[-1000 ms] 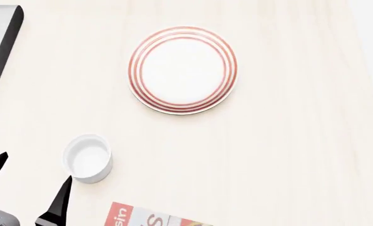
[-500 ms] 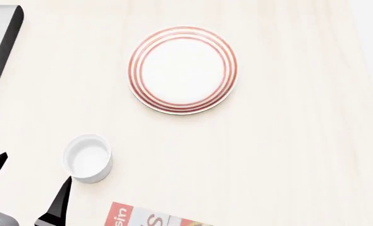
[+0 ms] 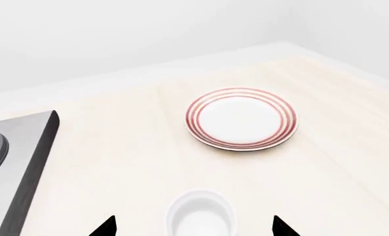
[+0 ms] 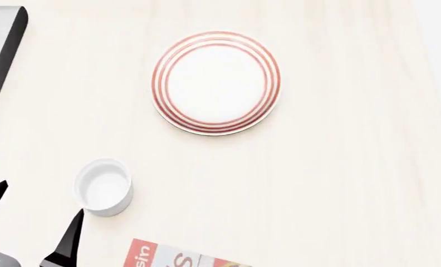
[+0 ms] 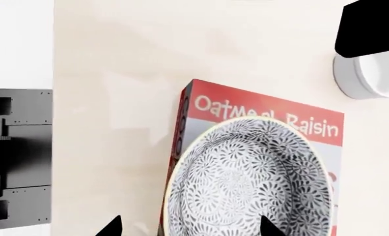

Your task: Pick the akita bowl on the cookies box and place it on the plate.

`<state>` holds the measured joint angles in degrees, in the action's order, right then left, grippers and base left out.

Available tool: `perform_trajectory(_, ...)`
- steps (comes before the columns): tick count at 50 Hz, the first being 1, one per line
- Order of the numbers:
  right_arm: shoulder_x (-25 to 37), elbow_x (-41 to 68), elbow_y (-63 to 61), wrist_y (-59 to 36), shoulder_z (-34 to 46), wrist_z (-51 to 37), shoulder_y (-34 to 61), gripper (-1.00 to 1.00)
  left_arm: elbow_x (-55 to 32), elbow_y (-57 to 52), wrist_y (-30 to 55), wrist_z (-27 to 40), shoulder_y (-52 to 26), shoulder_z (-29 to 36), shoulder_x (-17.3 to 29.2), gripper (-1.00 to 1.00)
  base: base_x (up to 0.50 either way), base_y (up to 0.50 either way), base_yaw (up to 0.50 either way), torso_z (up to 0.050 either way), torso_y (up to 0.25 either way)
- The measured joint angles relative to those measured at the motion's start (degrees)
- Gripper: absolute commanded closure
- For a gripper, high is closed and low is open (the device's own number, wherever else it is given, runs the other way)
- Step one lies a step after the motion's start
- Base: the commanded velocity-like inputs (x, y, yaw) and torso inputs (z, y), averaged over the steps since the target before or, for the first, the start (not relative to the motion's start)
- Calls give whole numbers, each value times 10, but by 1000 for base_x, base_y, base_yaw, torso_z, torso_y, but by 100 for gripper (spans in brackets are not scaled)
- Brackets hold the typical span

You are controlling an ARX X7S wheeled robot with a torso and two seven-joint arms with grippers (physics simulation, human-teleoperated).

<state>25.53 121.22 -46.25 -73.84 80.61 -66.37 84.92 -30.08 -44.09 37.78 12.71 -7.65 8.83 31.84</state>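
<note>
looking out from the left wrist, the left gripper shows only two dark fingertips spread wide apart, nothing between them but the small white cup standing on the table just ahead. the plate lies farther on, bare, with free tabletop all round it; a grey appliance sits off to one side, well apart from the plate.

from the head view, the plate is up the middle of the table, the white cup lower left, and the left gripper beside it with its fingers parted and empty. only a corner of the cookies box pokes in at the bottom edge; the akita bowl and the right arm are out of this view. the table's right edge runs well clear of the plate.

from the right wrist, the akita bowl sits upright on the cookies box, directly under the right gripper, whose two fingertips stand apart, straddling the bowl's near rim without holding it. so the right arm looks the nearer one for the pick. the bowl is round, so no axis matters; the box's long side runs toward the cup. the lift path to the plate should pass the cup with room.
</note>
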Motion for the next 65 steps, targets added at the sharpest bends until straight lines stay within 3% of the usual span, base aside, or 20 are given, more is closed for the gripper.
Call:
perform_trajectory(18,-18,-22,2,-10,17,6,-10,-100,-1,-1,-5,2,4,0,3,-100,0,0,0,0,0)
perform_trajectory(19,-19,-24,1,-12,18,6,-10,100,-1,-1,-5,3,4,0,3,-100,0,0,0,0,0)
perform_trajectory(49,-22,-40,-8,-16,32,6,-1,100,-6,-4,-7,7,4,0,8,-100,0,0,0,0,0)
perform_trajectory(65,-20,26,-23,11,63,-56,74,100,-10,-4,-7,8,2,2,10,-100,0,0,0,0,0)
